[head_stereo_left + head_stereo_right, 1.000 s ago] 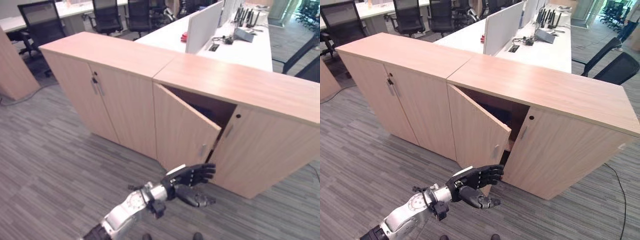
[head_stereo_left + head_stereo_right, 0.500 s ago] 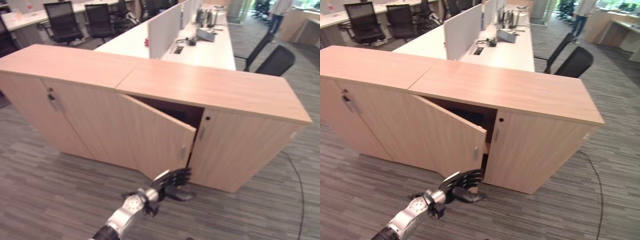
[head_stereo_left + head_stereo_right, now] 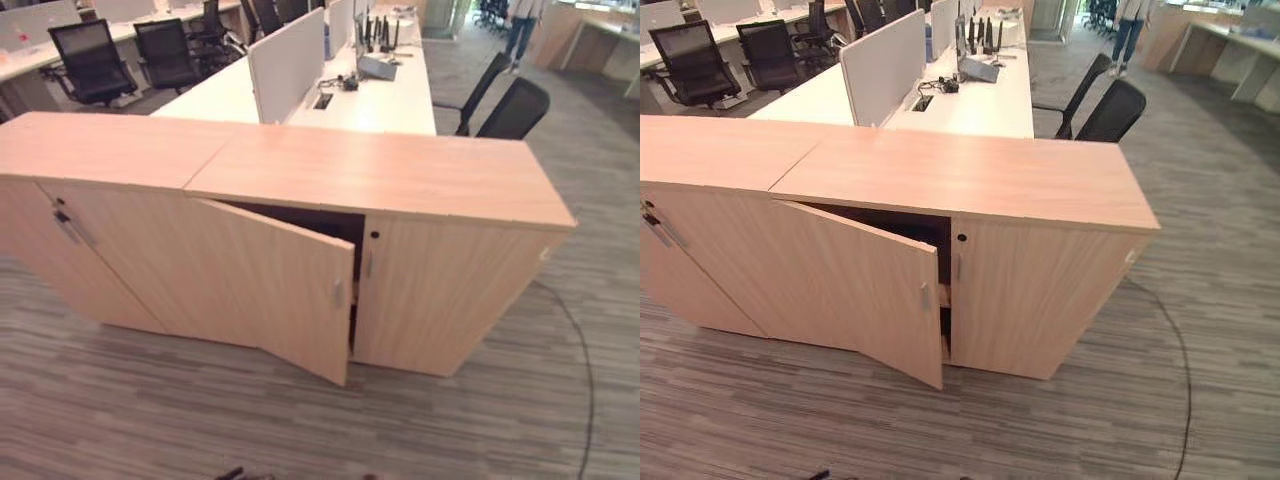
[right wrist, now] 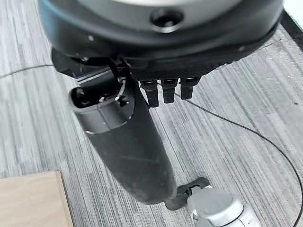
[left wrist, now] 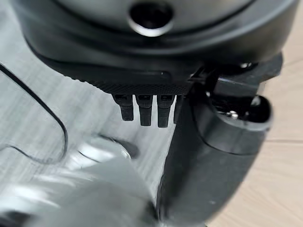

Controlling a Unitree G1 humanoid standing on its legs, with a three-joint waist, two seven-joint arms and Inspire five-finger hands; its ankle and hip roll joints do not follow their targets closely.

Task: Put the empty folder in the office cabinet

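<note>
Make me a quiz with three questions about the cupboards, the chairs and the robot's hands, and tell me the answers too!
1. Where is the cabinet door that stands ajar?
A. at the far left end
B. near the middle of the row
C. on top of the desk

2. What colour are the office chairs?
A. black
B. red
C. white

3. What is the left hand holding?
A. a folder
B. a door handle
C. nothing

Answers: 1 B, the door swings out beside the closed right-hand door, with more closed doors to its left. 2 A, every chair by the white desk is black. 3 C, the left wrist view shows the hand hanging over the grey floor with nothing in it; the right hand holds nothing either.
</note>
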